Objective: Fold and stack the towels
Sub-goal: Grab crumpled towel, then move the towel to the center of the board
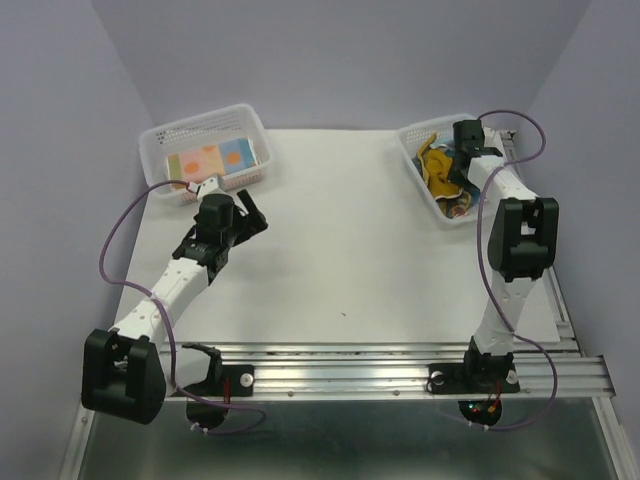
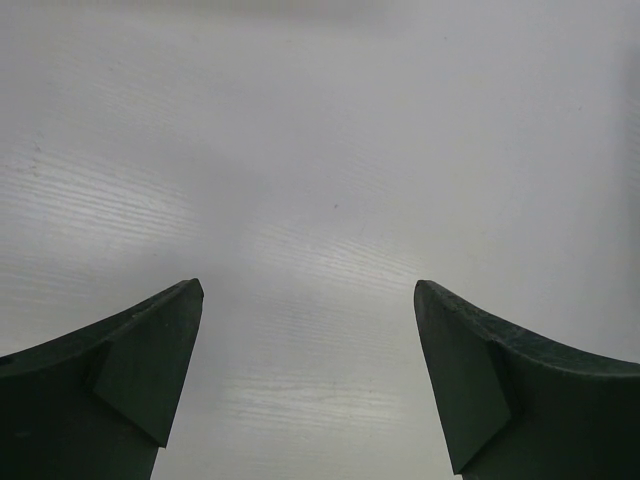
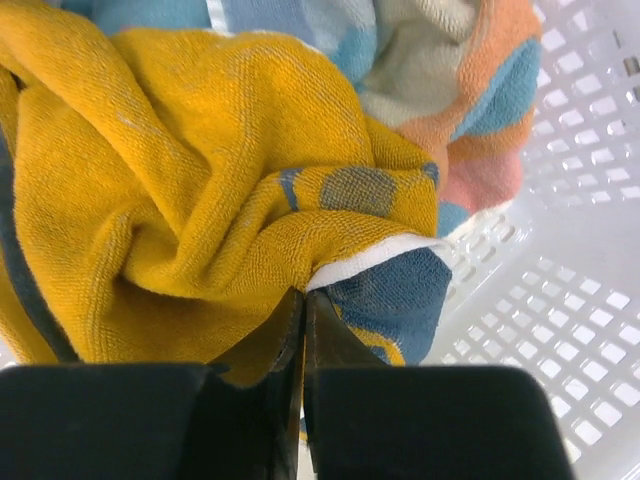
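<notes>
**Entry: towels, fold and stack.**
- Done: at least one folded towel [image 1: 212, 157], pink, blue and green with orange dots, lies flat in the left basket [image 1: 200, 120].
- Outstanding: a crumpled heap in the right basket [image 3: 560, 330], namely the mustard towel [image 3: 180, 180] and a pastel towel [image 3: 470, 80] behind it.
- Right claw [image 3: 303, 310]: pressed together, pinching a fold of the mustard towel inside that basket.
- Left claw [image 2: 308, 290]: spread wide, holding nothing, over the bare counter [image 1: 340, 240].
- Status, judged: early, with most of the folding left.
</notes>
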Robot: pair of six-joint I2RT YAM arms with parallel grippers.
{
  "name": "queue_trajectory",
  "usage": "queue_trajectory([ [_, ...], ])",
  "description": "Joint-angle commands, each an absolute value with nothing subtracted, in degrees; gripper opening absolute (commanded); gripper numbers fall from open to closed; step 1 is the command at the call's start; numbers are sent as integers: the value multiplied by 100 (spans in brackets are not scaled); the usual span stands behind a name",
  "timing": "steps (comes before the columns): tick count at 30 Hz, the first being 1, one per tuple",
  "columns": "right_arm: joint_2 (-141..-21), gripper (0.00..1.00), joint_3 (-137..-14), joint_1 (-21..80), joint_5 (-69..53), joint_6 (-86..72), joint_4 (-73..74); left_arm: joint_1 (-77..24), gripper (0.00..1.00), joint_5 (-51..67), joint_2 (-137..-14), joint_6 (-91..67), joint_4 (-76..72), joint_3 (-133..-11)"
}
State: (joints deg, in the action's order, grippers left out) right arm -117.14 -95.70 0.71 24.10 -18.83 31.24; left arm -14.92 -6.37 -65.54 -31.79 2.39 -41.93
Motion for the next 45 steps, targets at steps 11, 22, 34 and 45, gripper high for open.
queue_trajectory([
  [11,-10021,1,-8886,18,1495,-1108,1328,-1512,99,-695,-6223,-3103,123,-4421],
  [22,-8562,1,-10713,254,-947,-1493,2434,-1512,99,-273,-5696,-3234,88,-4360],
  [34,-8763,1,-11805,2557,-2030,-2047,2716,-1512,99,-711,-4914,-3937,799,-4280],
  [45,-7637,11,-7456,2313,564,-2742,2436,-1512,99,-1239,-4737,-4438,1397,-3930],
])
